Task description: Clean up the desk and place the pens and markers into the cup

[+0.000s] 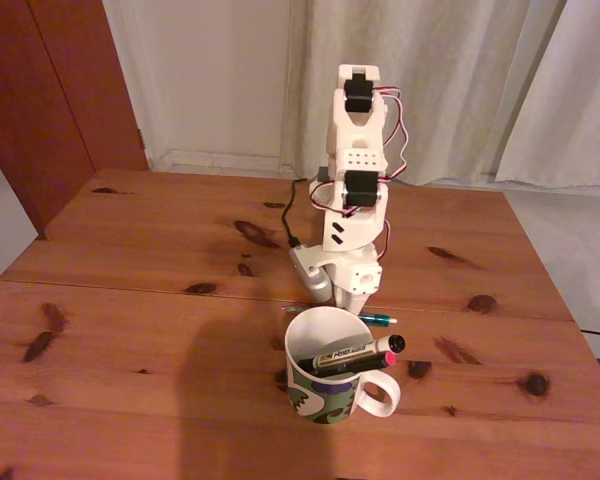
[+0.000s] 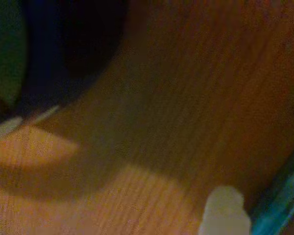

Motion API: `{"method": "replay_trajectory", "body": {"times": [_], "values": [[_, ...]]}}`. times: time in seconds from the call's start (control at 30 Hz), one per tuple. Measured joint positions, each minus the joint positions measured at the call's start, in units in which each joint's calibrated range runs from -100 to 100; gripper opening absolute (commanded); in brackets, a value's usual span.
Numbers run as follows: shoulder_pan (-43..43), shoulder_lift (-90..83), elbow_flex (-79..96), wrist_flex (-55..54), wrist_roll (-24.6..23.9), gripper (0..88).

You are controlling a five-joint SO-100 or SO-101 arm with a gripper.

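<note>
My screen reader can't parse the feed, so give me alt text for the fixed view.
A white mug with a green camouflage pattern stands on a reddish pine desk, holding a white marker and a black pen that lean over its rim. A teal pen lies on the desk just behind it, at the foot of the folded white arm.

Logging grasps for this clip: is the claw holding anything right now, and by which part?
Cannot be told. The claw sits low behind the cup, right by the teal pen, but its tips are hidden in the fixed view and the blurred wrist view doesn't settle whether it is gripping it.
</note>
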Motion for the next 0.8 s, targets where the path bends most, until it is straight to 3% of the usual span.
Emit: {"method": "replay_trajectory", "body": {"times": [0.23,0.4,0.8], "values": [[0.0,0.5,-0.3,0.0,0.1,14.4],[0.0,0.7,-0.3,0.0,0.1,0.0],[0.0,0.9,-0.3,-0.1,0.1,1.0]]}}
